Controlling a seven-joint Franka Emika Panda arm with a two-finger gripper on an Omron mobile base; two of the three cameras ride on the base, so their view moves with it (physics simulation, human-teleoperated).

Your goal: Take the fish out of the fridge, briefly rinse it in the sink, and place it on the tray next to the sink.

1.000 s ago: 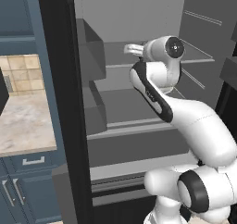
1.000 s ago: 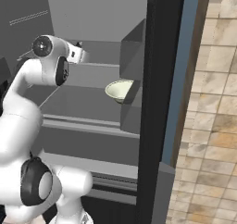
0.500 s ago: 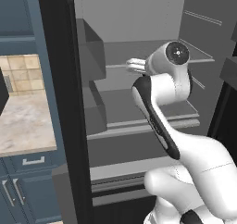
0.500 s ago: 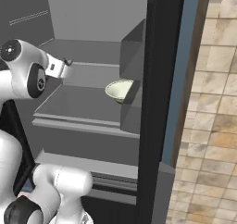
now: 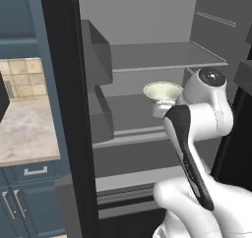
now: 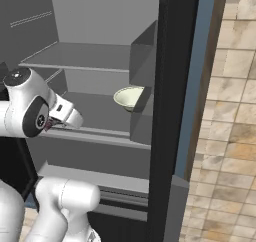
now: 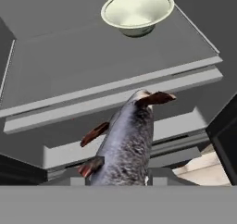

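Observation:
The fish (image 7: 127,144), dark grey and speckled with reddish-brown fins, hangs close before the hand camera and covers the fingertips. My gripper (image 6: 49,127) is shut on it, held just in front of the fridge's middle shelf (image 7: 69,65). In the right base view a bit of red fin peeks from under the hand. The fridge (image 5: 147,60) stands open, grey inside with grey shelves. The sink and the tray are out of view.
A pale bowl (image 5: 162,90) sits on the middle shelf behind the hand. The black-edged fridge door (image 6: 170,111) with boxy grey bins (image 6: 142,61) stands at the right. Blue cabinets (image 5: 19,202) and a stone counter (image 5: 24,138) lie left.
The arm has drawn back out of the fridge and lower, carrying the fish clear of the shelf. The bowl has stayed in place and now shows in the left base view.

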